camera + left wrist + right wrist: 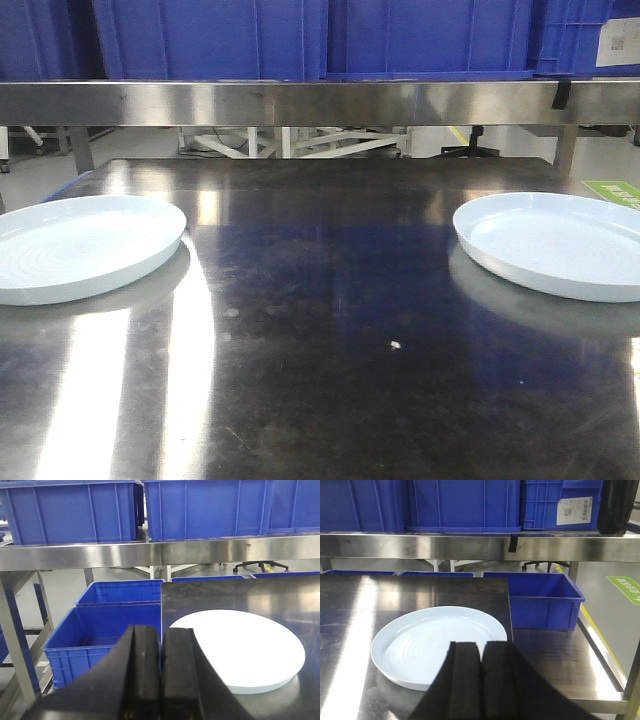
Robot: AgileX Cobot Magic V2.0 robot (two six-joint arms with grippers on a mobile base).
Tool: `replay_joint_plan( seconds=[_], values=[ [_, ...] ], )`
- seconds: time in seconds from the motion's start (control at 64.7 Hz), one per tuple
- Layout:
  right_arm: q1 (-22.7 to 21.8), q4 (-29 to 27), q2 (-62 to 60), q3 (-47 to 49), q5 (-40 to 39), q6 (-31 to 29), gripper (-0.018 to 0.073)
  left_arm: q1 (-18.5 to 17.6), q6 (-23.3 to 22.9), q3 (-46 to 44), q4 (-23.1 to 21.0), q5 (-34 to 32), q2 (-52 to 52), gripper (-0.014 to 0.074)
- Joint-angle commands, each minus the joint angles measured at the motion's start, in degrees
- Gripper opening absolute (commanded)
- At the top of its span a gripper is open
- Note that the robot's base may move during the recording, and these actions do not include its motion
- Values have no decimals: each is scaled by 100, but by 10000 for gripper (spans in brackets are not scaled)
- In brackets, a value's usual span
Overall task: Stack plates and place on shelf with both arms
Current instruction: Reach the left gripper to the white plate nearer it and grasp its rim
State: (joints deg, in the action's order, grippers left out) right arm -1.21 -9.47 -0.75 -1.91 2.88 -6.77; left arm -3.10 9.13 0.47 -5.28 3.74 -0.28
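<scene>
My left gripper (161, 635) has its fingers pressed together on nothing, and my right gripper (481, 649) is pinched closed the same way. Just past each lies a plate: the left plate (245, 650) and the right plate (435, 642) sit well apart on the dark tabletop (320, 300). Beyond them runs the shelf (320, 102), with blue crates (300, 35) on it.

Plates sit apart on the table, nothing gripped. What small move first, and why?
Probably open the right pincer and ease it toward the near rim of the right plate: both it and the left pincer are shut and empty, and the left plate lies apart.
</scene>
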Motion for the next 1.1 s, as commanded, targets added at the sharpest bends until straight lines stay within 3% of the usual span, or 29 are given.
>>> replay_joint_plan(
  seconds=[0.0, 0.247, 0.464, 0.789, 1.082],
  values=[
    [-6, 4, -96, 23, -526, -21, 49, 2, -34, 11, -54, -494, -109, 82],
    [-6, 4, -96, 23, -526, -21, 49, 2, -34, -370, -275, -411, -87, 83],
    [-6, 4, -96, 23, -526, -21, 49, 2, -34, -1399, -275, 757, 351, 90],
    [-6, 4, -96, 23, -526, -21, 49, -10, -34, -2430, -232, 1631, 1857, 90],
    [-6, 4, -96, 23, -526, -21, 49, -10, -34, -2857, -1022, 2019, 3512, 90]
  ],
)
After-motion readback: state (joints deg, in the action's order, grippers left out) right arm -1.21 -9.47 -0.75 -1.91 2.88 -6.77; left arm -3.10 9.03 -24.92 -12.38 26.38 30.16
